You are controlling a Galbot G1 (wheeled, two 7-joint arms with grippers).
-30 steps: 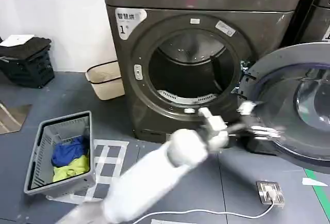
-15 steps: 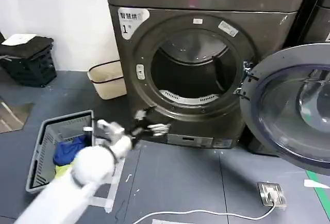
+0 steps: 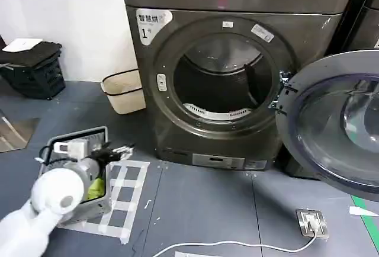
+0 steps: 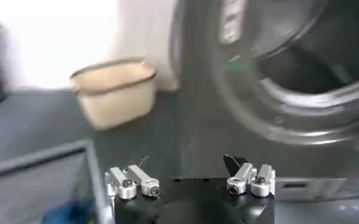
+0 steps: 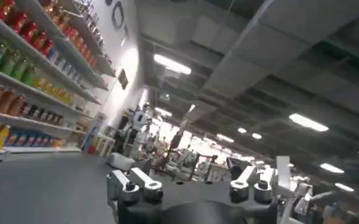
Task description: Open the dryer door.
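A dark grey floor (image 3: 201, 209) meets a white wall (image 3: 71, 14) behind the grey dryer (image 3: 177, 121). The dryer door (image 3: 331, 121) stands swung wide at the machine's right side, its inner face turned outward. The left gripper (image 3: 109, 150) hangs over a basket (image 3: 59, 150), jaws parted, empty.

A dark grey floor (image 3: 207, 209) was seen, on which the grey dryer (image 3: 225, 121), a beige bin (image 3: 121, 91), a grey laundry basket (image 3: 98, 201), white tape squares (image 3: 121, 195), a white cable (image 3: 237, 245) and a floor socket (image 3: 311, 221) were set.
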